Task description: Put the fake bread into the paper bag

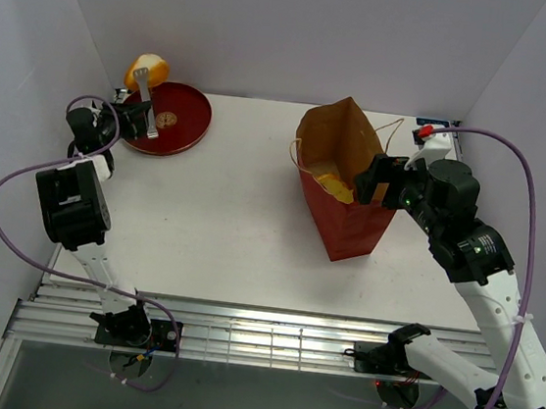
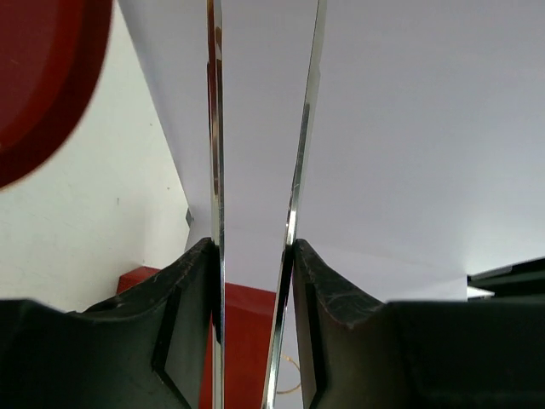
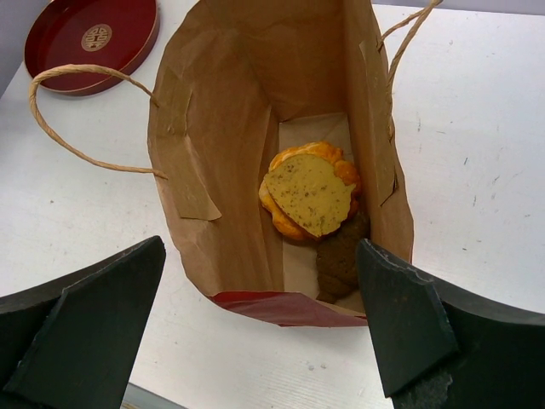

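Observation:
The paper bag (image 1: 348, 218) stands open at the table's centre right. In the right wrist view the bag (image 3: 213, 128) holds the orange ridged bun (image 3: 294, 223), the yellow-brown piece (image 3: 308, 192) lying on it, and the dark brown piece (image 3: 341, 256). My right gripper (image 1: 379, 182) is open and empty just above the bag's mouth (image 3: 261, 247). My left gripper (image 1: 130, 114) is shut on metal tongs (image 1: 143, 86), seen as two blades in the left wrist view (image 2: 215, 170). The tongs pinch the golden oval roll (image 1: 147, 69) above the far left table corner.
The round red plate (image 1: 179, 120) lies at the back left, right of the tongs, and has no bread on it (image 3: 89, 34). The bag's string handles (image 3: 77, 128) stick out to both sides. White walls close in the table on the left, back and right.

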Available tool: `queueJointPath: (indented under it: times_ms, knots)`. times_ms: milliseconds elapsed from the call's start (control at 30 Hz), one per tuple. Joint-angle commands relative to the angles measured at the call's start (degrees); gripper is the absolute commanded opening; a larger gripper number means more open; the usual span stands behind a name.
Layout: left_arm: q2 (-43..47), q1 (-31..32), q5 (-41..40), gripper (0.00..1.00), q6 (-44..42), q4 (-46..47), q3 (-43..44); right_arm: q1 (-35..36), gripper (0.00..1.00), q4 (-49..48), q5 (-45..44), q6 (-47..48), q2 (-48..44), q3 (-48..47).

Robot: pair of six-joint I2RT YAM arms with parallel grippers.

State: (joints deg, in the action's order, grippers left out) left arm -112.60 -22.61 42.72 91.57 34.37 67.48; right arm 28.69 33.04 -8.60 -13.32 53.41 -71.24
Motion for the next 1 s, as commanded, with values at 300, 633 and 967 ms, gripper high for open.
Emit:
queueJointPath:
  times_ms: [300, 633, 967]
  knots:
    - [23.5, 11.4, 2.9, 0.18, -4.5, 5.4, -5.3, 0.4, 0.98, -1.6, -0.6, -0.2, -1.5, -1.2]
    - [40.6, 21.5, 6.0, 0.18, -8.3, 4.4, -11.7, 0.4, 0.98, -1.5, -6.2, 0.7, -0.9, -1.4]
    - [55.3, 28.6, 8.6, 0.19, -11.0, 0.7, -19.5, 0.4, 0.98, -1.8, -7.0, 1.0, -1.4, -1.2]
